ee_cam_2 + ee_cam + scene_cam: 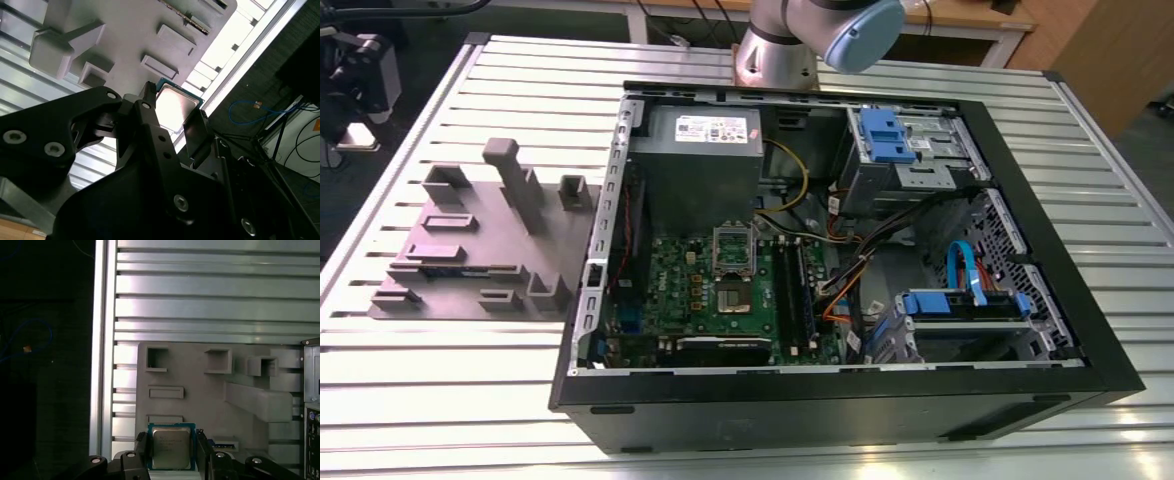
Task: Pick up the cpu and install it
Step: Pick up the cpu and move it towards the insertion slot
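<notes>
Over grey tray (pixel 200 405), end effector (pixel 172 452) clamps cpu (pixel 171 446).

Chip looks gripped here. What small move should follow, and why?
Probably carry it toward the open black computer case: the small square silver-grey cpu sits clamped in the tool, above the grey moulded fixture tray, not yet over the shiny socket frame.

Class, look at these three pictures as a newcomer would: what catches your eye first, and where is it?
The big open computer case takes up the slatted table in the exterior view, its green board bare inside. On the exterior view's left lies a grey tray of blocks and slots. In both wrist views the gripper clasps the cpu above that tray.
</notes>
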Robot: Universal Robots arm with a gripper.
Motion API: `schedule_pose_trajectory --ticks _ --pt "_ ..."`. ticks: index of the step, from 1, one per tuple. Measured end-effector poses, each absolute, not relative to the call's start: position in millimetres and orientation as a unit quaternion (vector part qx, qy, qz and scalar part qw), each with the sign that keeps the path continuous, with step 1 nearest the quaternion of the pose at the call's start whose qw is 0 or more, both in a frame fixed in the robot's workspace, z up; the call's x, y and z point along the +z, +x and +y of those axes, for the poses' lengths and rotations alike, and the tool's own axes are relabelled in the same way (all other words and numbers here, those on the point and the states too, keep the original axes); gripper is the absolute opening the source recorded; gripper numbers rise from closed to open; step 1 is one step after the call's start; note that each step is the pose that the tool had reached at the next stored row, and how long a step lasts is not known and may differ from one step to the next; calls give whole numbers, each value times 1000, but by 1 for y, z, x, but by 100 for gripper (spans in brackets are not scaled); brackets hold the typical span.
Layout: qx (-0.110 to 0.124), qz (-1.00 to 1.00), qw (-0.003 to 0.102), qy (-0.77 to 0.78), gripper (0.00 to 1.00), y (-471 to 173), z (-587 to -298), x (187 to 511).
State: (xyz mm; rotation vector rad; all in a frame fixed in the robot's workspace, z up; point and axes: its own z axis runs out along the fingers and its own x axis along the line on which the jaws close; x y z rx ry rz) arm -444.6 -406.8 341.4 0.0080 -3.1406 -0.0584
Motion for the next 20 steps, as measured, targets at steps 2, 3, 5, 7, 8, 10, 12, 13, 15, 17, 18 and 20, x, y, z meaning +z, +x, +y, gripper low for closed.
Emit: schedule_pose_trajectory --ticks 2,3,5,7,8,10,12,13,15,17,18,20 --pt "-19 -1000 0 3 47 -445 -407 342" --pt "-19 -1000 0 3 47 -445 -407 342" --pt "-19 -1000 0 3 47 -445 -407 342" --pt "-19 -1000 0 3 47 -445 -407 343" --pt "-19 -1000 0 3 47 -445 -407 343" --pt "-19 -1000 0 3 47 -445 -407 343" --pt "-19 -1000 0 3 47 -445 -407 344" --pt "-19 -1000 0 3 47 -445 -407 344" --pt "-19 -1000 0 3 47 -445 -407 344" --pt "-19 -1000 0 3 47 -445 -407 345" --pt "-19 -1000 0 3 47 -445 -407 345" --pt "-19 -1000 0 3 47 -445 -407 346"
